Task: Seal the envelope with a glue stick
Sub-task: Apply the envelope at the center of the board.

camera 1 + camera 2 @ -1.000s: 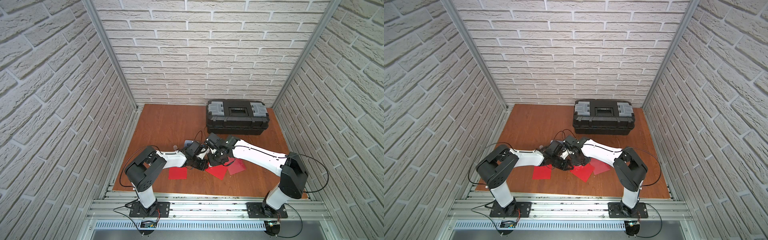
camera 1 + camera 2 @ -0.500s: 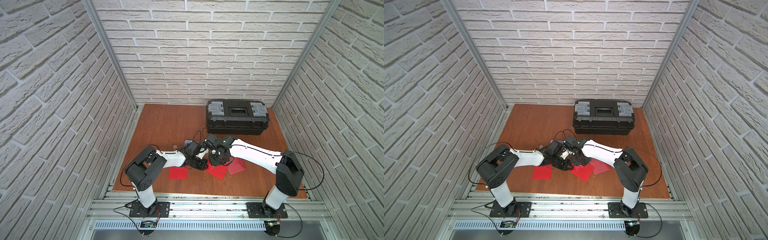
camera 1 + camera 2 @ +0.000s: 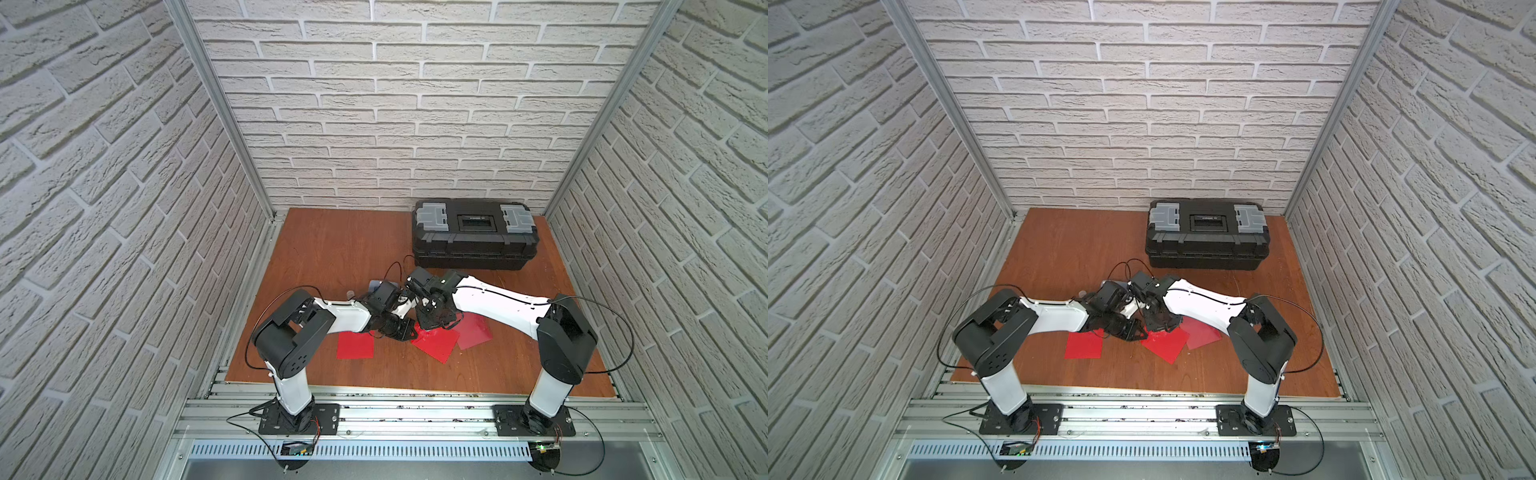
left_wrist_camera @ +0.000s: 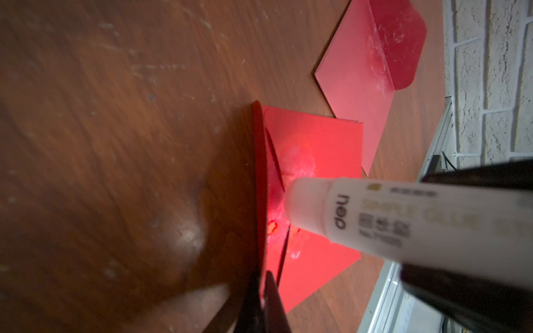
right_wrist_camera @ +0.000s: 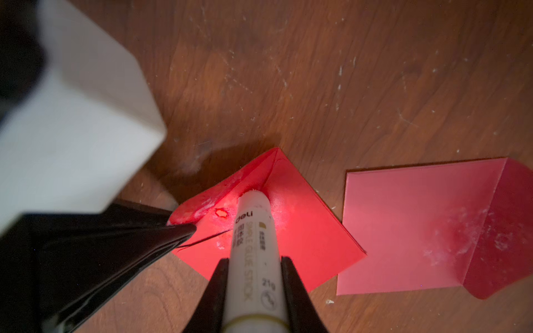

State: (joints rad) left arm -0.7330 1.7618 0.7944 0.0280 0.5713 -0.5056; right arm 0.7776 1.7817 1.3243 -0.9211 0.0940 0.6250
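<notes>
Though blurred, glue stick [image 5: 253, 245] pinched in right end effector [image 5: 253, 261]; envelope flap [image 5: 222, 187] apparently pinched in left end effector [image 4: 261, 285]

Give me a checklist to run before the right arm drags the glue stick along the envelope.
1. Is the right gripper clamped on the glue stick: ok.
2. Is the stick's tip touching the envelope at the flap fold: ok.
3. Is the left gripper pinching the flap up: ok.
4. Is the paper intact beside the tip: not ok, there is a small hole.
5. Is there glue remaining in the stick: cannot tell.
</notes>
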